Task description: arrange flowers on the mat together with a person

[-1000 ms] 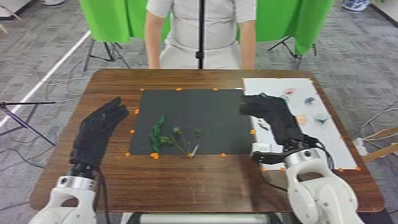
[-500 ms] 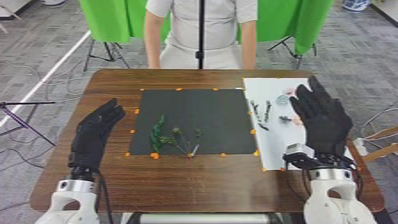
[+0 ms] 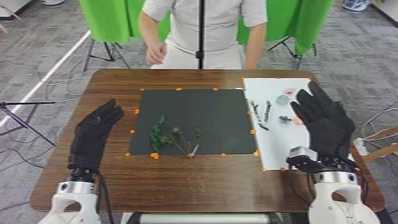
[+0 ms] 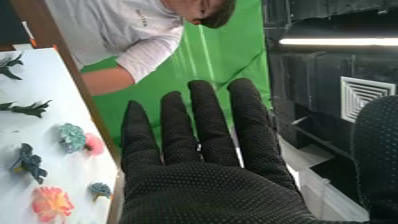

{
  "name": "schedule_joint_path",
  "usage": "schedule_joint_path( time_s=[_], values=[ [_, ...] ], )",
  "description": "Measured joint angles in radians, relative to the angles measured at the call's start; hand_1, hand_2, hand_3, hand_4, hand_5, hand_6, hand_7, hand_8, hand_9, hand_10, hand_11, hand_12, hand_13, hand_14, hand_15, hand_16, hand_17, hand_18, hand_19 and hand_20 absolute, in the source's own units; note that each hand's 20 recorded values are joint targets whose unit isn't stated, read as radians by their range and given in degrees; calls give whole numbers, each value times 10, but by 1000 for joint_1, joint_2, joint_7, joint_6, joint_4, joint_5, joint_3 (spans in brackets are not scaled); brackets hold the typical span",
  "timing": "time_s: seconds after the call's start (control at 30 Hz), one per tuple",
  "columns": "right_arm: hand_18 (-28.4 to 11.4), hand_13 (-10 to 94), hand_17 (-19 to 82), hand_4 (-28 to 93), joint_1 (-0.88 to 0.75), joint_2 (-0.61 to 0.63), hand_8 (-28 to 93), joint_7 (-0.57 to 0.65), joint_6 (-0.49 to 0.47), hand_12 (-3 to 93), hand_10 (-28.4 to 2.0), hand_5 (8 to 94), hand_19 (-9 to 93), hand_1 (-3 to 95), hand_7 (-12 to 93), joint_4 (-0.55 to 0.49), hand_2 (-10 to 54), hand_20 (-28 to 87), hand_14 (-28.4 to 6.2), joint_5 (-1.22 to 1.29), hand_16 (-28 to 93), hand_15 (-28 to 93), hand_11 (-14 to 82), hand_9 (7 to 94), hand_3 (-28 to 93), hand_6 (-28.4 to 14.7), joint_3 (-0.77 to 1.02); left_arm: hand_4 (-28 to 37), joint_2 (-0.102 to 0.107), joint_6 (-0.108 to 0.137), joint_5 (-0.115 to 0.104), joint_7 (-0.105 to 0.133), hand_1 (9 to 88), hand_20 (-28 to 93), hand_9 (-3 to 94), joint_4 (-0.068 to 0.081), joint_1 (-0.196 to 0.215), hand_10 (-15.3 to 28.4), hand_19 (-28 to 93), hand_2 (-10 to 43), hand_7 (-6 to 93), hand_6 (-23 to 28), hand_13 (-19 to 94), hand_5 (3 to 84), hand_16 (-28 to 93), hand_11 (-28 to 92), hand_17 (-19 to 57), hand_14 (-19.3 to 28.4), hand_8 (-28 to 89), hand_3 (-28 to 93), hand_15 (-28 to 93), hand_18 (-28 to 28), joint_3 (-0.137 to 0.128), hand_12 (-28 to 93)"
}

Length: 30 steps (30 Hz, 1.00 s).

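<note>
In the head view my left hand [image 3: 95, 131] stands over the table's left side, left of the dark mat [image 3: 191, 107], fingers straight. My right hand [image 3: 326, 122] is above the white sheet's right part, fingers spread and empty, hiding some flowers. A green leafy sprig [image 3: 157, 134] and stemmed buds [image 3: 179, 138] lie on the mat's lower left. On the white sheet lie dark sprigs [image 3: 267, 111] and a pale teal flower [image 3: 282, 99]. In the right wrist view my right hand [image 4: 209, 187] is open, beside a teal flower [image 4: 72, 137], pink flower [image 4: 93, 144] and coral flower [image 4: 52, 202].
The white sheet [image 3: 277, 150] lies right of the mat on the brown table [image 3: 178, 185]. Orange tabs line the mat's edges. Across the table sits a person [image 3: 206, 32], a hand near the far edge; a dark vertical pole rises there.
My right hand first swung from near the mat's right edge toward the sheet's right side, its fingers now spread upward. The person has raised one hand slightly. My left hand has stayed still.
</note>
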Motion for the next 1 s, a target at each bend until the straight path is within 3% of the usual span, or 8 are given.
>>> schedule_joint_path(
  time_s=[1.0],
  values=[
    [-136,299,142,-206,-11,0,-90,40,-12,99,-150,434,46,41,86,0,82,240,-126,-3,128,93,48,433,757,-28,3,-183,-4,-3,-1,-17,281,164,416,1,-3,124,14,-78,120,36,330,434,41,130,53,153,-61,644,90,88,-5,153]
  ],
)
